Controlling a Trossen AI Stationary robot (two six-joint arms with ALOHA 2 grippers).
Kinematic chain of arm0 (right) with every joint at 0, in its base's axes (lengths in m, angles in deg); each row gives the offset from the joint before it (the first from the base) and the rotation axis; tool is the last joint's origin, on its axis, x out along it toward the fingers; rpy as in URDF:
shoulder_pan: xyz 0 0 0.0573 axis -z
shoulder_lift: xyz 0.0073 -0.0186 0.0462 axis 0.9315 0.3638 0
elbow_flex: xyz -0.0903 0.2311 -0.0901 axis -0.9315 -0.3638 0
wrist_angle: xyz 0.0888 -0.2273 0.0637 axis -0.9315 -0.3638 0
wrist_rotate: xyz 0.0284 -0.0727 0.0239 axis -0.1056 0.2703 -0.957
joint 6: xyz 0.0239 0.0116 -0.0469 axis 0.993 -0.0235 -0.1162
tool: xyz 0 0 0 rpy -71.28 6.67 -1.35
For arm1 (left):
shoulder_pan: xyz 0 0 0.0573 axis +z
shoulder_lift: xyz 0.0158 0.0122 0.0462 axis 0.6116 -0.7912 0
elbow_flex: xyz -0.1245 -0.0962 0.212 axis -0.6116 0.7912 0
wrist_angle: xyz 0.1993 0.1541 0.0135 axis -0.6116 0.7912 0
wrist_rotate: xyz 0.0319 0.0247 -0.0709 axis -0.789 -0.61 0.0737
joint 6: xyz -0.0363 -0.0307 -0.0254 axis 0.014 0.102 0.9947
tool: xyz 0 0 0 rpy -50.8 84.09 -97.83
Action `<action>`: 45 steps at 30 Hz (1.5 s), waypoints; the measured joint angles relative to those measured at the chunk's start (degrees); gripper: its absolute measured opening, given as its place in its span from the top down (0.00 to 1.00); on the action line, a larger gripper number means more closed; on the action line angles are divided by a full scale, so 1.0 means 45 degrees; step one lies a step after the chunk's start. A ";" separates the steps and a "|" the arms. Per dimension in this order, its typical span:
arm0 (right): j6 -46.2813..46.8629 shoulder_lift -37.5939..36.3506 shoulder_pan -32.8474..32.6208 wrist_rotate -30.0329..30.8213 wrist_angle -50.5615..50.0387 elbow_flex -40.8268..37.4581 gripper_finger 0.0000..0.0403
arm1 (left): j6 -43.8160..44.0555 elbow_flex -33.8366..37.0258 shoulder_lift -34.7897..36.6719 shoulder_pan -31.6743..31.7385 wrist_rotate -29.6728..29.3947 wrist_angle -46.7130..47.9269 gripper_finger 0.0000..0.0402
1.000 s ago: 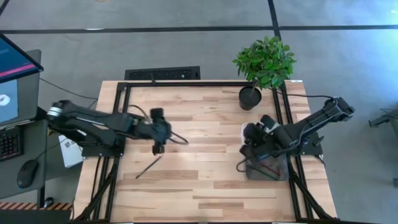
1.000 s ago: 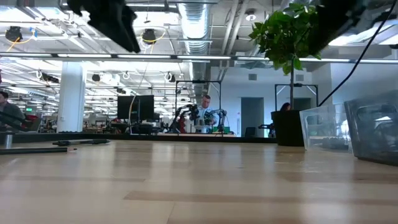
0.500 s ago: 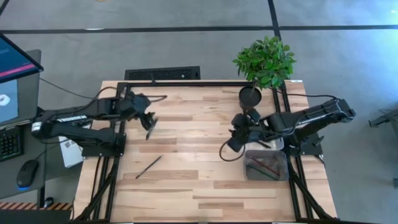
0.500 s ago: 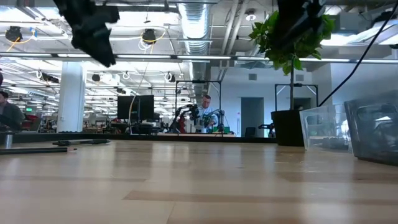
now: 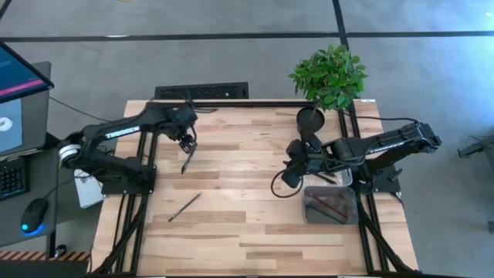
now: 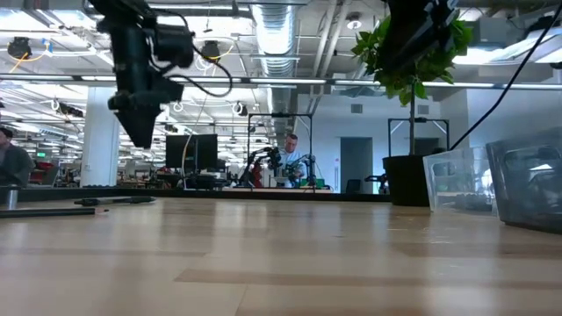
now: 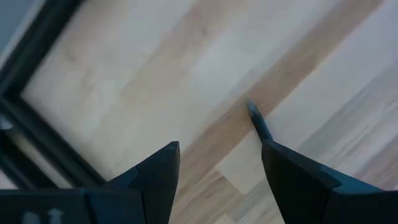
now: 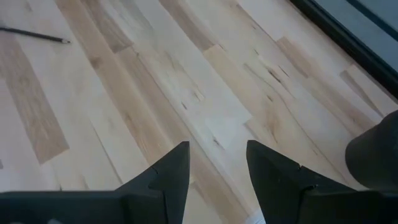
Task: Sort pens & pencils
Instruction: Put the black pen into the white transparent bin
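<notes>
A thin, stiff, light pen (image 5: 185, 161) lies on the table (image 5: 247, 239) below the open, empty left gripper (image 5: 187, 144), likely best pinched mid-shaft; the right gripper (image 5: 292, 174) hovers open, holding nothing.

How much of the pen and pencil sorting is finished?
Partly done: some reddish sticks already lie in the clear bin by the right arm. Nothing is held right now. The left pincer hangs open just above a dark pen, and the right pincer is open and empty over bare wood. Still left on the table: that pen and a pencil nearer the front.
</notes>
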 joint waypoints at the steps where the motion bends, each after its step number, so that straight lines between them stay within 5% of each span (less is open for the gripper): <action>1: 0.0000 0.0000 0.0000 0.0000 -0.0004 0.0000 0.55 | -0.0041 0.0000 -0.0319 -0.0062 0.0025 -0.0085 0.45; 17: -0.0005 0.0000 -0.0087 -0.0471 -0.0014 0.0000 0.55 | 0.1196 -0.0005 -0.4726 -0.0390 0.0694 -0.0884 0.45; 37: -0.0019 0.0000 -0.0087 -0.0563 -0.0121 0.0000 0.55 | 0.2743 0.0676 -0.4886 -0.0389 0.2492 -0.2575 0.45; 45: -0.0136 0.0000 -0.0083 -0.0568 -0.0117 -0.0005 0.55 | 0.2768 0.1005 -0.4874 -0.0398 0.2246 -0.3207 0.45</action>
